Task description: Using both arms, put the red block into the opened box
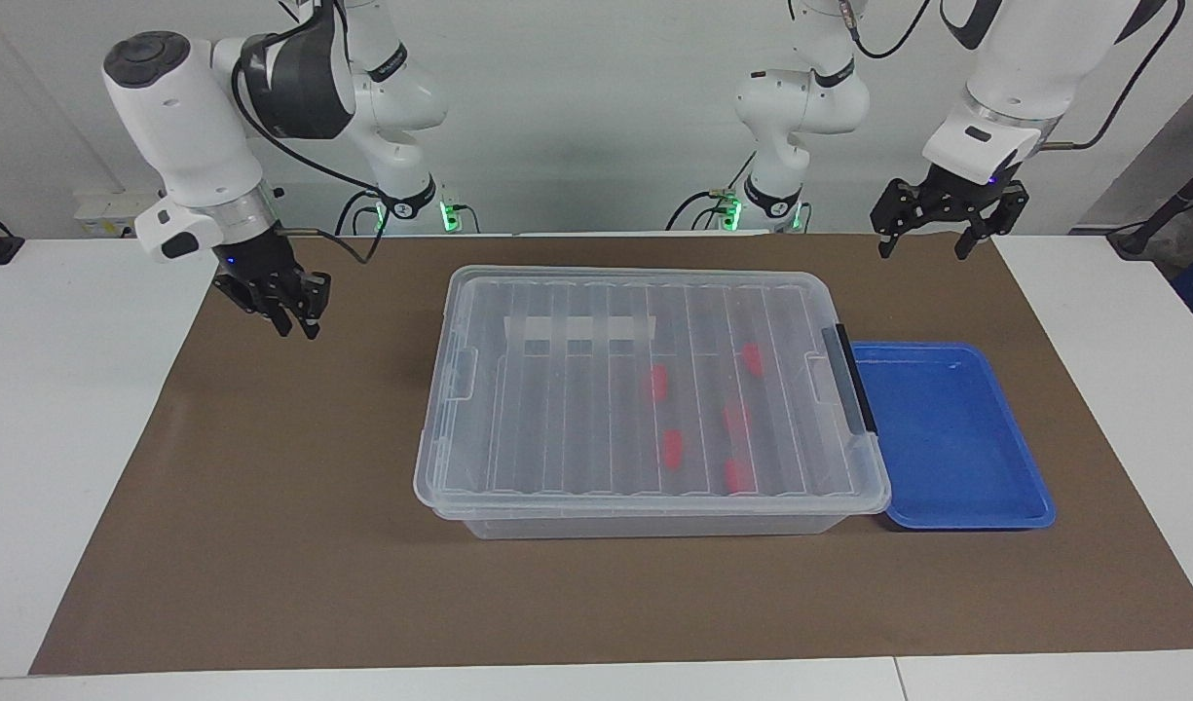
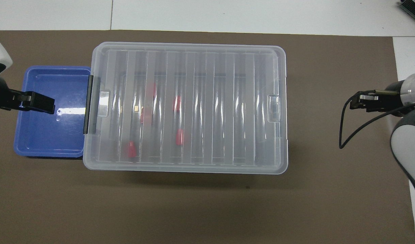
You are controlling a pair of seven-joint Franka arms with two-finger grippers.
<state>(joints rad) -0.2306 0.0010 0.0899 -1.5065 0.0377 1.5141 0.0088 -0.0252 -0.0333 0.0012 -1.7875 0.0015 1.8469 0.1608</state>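
Note:
The clear box [image 1: 654, 524] stands mid-mat with its ribbed lid [image 1: 577, 409] lying flat on it. Several red blocks, one of them [image 1: 672, 448], show through the lid at the left arm's end of the box, also seen from overhead [image 2: 179, 136]. My right gripper [image 1: 297, 326] hangs over the bare mat, well apart from the box's end, holding nothing; in the overhead view my right gripper [image 2: 356, 101] shows over the mat at the right arm's end. My left gripper [image 1: 924, 251] hangs open and empty, up in the air; from overhead the left gripper [image 2: 41, 103] is over the blue tray.
A shallow blue tray [image 1: 986, 487] sits against the box's black handle [image 1: 849, 389], toward the left arm's end. A brown mat [image 1: 265, 506] covers the table's middle. A white strip [image 1: 577, 329] shows through the lid.

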